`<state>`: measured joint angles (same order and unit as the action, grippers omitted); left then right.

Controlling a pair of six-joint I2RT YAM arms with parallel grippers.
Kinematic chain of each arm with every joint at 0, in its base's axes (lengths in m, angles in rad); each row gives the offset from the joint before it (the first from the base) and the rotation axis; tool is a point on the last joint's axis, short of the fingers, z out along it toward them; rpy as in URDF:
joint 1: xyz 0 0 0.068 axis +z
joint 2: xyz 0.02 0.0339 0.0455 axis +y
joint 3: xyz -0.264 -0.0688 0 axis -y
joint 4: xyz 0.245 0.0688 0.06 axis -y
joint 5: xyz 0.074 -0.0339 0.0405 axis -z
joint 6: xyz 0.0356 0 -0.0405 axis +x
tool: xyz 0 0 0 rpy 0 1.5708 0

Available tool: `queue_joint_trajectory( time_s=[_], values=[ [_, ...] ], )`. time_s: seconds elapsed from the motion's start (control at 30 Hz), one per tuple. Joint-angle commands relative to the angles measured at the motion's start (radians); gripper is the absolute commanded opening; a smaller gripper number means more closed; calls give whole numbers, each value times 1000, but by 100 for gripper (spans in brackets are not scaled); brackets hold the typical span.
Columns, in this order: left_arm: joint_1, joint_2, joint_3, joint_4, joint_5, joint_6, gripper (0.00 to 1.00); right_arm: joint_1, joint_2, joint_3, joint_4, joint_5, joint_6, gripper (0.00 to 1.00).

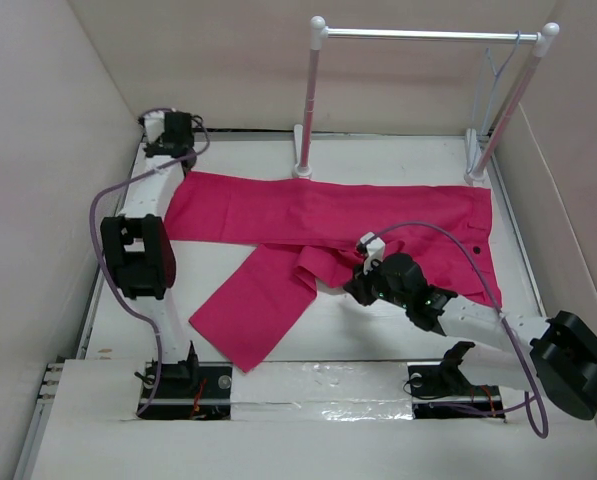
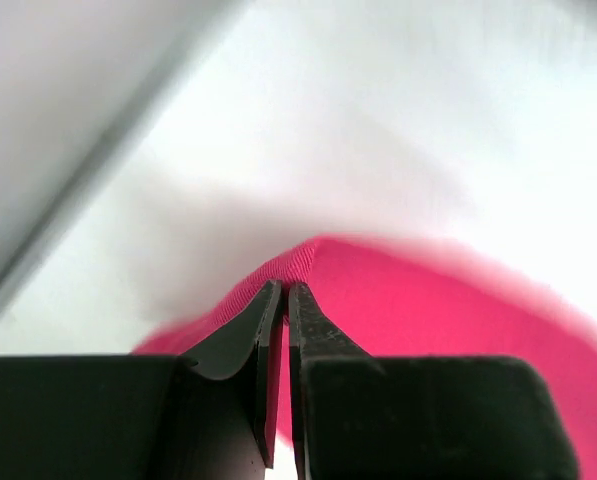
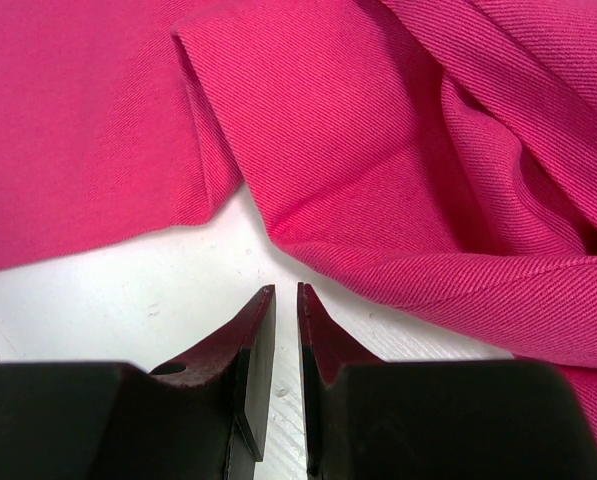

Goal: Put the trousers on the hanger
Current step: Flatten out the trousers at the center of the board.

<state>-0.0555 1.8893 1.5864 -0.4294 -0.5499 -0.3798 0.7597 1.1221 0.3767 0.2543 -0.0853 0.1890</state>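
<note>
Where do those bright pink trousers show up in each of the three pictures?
Top external: the trousers spread across the middle of the white table, one leg bent toward the near left.
Left wrist: blurred pink at lower centre and right, rising to the left fingers.
Right wrist: filling the upper picture, folded at right.
Shared landmark: the white table beneath them.

The trousers (image 1: 328, 215) are lying across the table (image 1: 378, 335), waistband right, legs running left. Behind them the rack (image 1: 428, 35) is standing, the hanger (image 1: 496, 75) hanging at its right end. The left gripper (image 1: 175, 155) is moving above the far-left leg end, the right gripper (image 1: 353, 290) is just before the near leg.
</note>
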Motion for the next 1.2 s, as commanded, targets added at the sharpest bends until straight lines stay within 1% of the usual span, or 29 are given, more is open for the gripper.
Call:
queue_joint_trajectory(
  time_s=[0.0, 0.03, 0.07, 0.1, 0.13, 0.2, 0.23, 0.27, 0.3, 0.33, 0.4, 0.43, 0.47, 0.5, 0.57, 0.6, 0.63, 0.67, 0.7, 0.73, 0.77, 0.8, 0.83, 0.93, 0.97, 1.03, 1.07, 1.13, 1.17],
  values=[
    [106, 69, 185, -45, -99, -13, 0, -5, -44, 2, 26, 15, 1, 21],
    [127, 100, 283, -61, -102, -11, 0, -5, -53, 4, 20, 12, 1, 21],
    [147, 166, 331, -107, -101, -14, 0, -5, -67, 16, -5, 15, 1, 21],
    [184, 198, 421, -127, -63, -5, 8, 4, -71, 24, -19, 16, -2, 21],
    [198, 235, 469, -147, -33, 5, 40, 4, -76, 31, -33, 13, -5, 21],
    [207, 342, 562, -271, -33, -17, 61, 15, -81, 63, -69, 12, -13, 21],
    [207, 358, 579, -294, -39, -21, 71, 15, -81, 74, -78, 15, -16, 21],
    [197, 337, 548, -269, -35, -18, 78, 15, -79, 85, -85, 16, -17, 21],
    [183, 309, 496, -237, -27, -11, 78, 24, -74, 102, -86, 15, -19, 21],
    [155, 269, 368, -150, -18, -17, 75, 24, -70, 111, -82, 9, -22, 21],
    [119, 124, 228, -47, 48, -27, 72, 33, -45, 132, -69, 2, -29, 10],
    [79, 75, 121, -8, 73, -54, 67, 33, -35, 155, -66, -4, -33, 5],
    [59, -9, 81, 16, 93, -77, 64, 33, -28, 166, -66, -7, -36, 0],
    [37, -48, 40, 24, 149, -96, 60, 42, -24, 175, -67, -5, -39, 0],
    [-36, -178, -95, 34, 192, -149, 42, 52, -36, 176, -47, 8, -37, 0],
    [-62, -224, -150, 35, 232, -172, 37, 52, -47, 169, -41, 13, -37, 0],
    [-93, -283, -293, 52, 258, -192, 33, 52, -67, 162, -33, 27, -33, 0],
    [-148, -396, -365, 87, 283, -235, 24, 52, -76, 150, -17, 36, -30, 0],
    [-171, -448, -437, 93, 321, -264, 18, 52, -82, 143, -6, 47, -31, 1],
    [-184, -504, -570, 101, 341, -286, 10, 52, -87, 137, -6, 42, -31, 1],
    [-184, -600, -624, 87, 355, -307, 4, 52, -93, 134, 5, 41, -33, 4],
    [-184, -645, -681, 71, 360, -350, 0, 52, -94, 134, 5, 35, -34, 4],
    [-184, -726, -772, 35, 363, -361, 0, 52, -97, 133, -16, 30, -39, 5],
    [-184, -811, -871, -51, 395, -398, 0, 52, -116, 111, -7, 24, -37, 7],
    [-193, -843, -893, -71, 422, -401, 4, 52, -122, 107, 6, 22, -36, 8],
    [-274, -857, -902, -81, 435, -450, 18, 52, -145, 97, 10, 16, -36, 10],
    [-274, -834, -902, -100, 444, -462, 29, 52, -151, 96, 10, 18, -36, 11],
    [-274, -791, -887, -121, 456, -455, 34, 52, -165, 97, 2, 19, -36, 12],
    [-285, -751, -882, -140, 437, -456, 40, 52, -169, 94, -3, 21, -36, 12]
  ],
)
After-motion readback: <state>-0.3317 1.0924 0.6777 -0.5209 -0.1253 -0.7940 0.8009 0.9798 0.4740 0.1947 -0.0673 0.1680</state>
